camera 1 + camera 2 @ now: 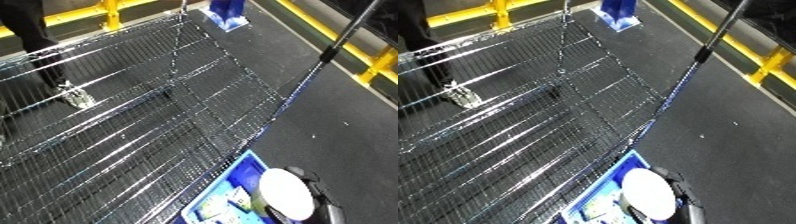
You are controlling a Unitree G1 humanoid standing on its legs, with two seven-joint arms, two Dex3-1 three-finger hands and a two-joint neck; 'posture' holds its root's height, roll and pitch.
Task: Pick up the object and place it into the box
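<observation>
The right forearm (289, 197) is reaching over the blue bin (233, 186), probably to release the object there. I cannot tell if the robot hand is spread or pinching, since it is hidden. The object is not showing clearly; small packets (233, 197) are lying inside the bin, beside the wire mesh worktop (133, 115).

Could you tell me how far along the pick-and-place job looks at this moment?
Already done: the blue bin at the bottom holds some items. In hand: the right forearm reaches over the bin, but its hand is hidden, so a release cannot be confirmed. Left: no object sits on the wire mesh surface to be picked next.
</observation>
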